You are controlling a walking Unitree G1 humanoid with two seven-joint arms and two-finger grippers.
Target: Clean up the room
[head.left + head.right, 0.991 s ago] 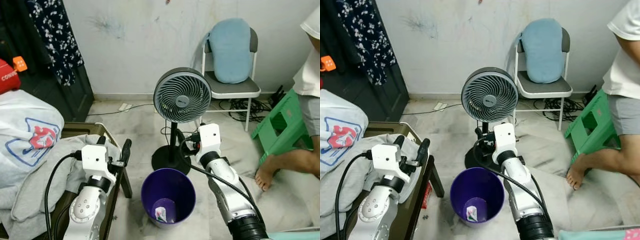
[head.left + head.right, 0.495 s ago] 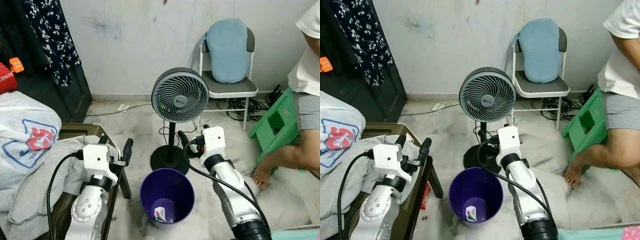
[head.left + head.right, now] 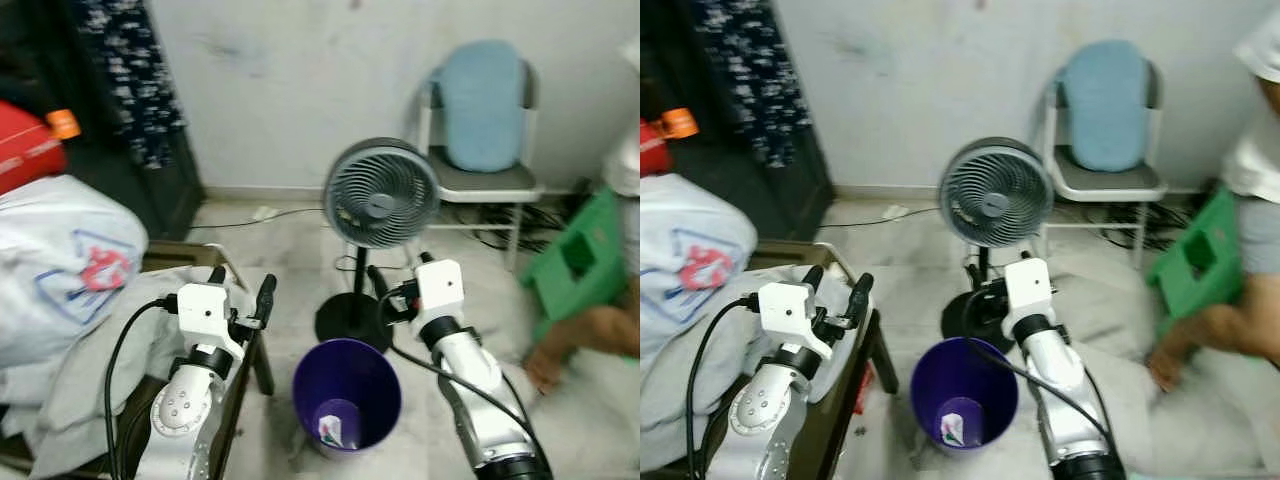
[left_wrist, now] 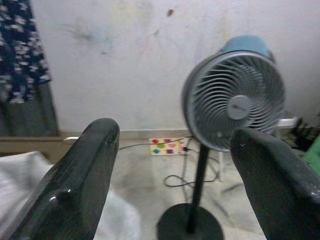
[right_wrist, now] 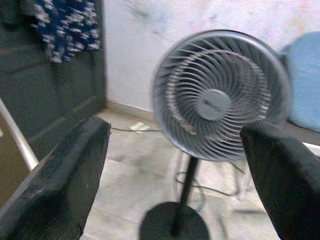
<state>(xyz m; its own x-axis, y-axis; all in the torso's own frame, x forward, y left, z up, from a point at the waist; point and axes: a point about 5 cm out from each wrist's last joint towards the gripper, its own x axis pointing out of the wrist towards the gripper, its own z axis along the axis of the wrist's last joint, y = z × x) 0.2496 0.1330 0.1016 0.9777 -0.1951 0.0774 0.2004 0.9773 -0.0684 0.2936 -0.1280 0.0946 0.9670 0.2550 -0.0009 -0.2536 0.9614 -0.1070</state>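
A purple bin (image 3: 347, 395) stands on the floor between my arms, with a small piece of printed litter (image 3: 332, 428) at its bottom. My left gripper (image 3: 240, 290) is raised over the edge of a dark low table (image 3: 250, 352), open and holding nothing. The right gripper (image 3: 398, 272) is raised just behind the bin, near the fan's pole, and is open and holding nothing too. Grey clothes (image 3: 90, 345) and a white printed bag (image 3: 75, 265) are heaped on the left.
A grey pedestal fan (image 3: 382, 192) stands right behind the bin, and it shows between the fingers as fan (image 4: 235, 100) and fan (image 5: 220, 95). A folding chair with a blue cushion (image 3: 485, 105) is by the wall. A green stool (image 3: 580, 260) and a person's foot (image 3: 545, 368) are at the right.
The whole picture has slid to the right and blurred, so the camera has turned left. Both arms keep their raised pose with open fingers.
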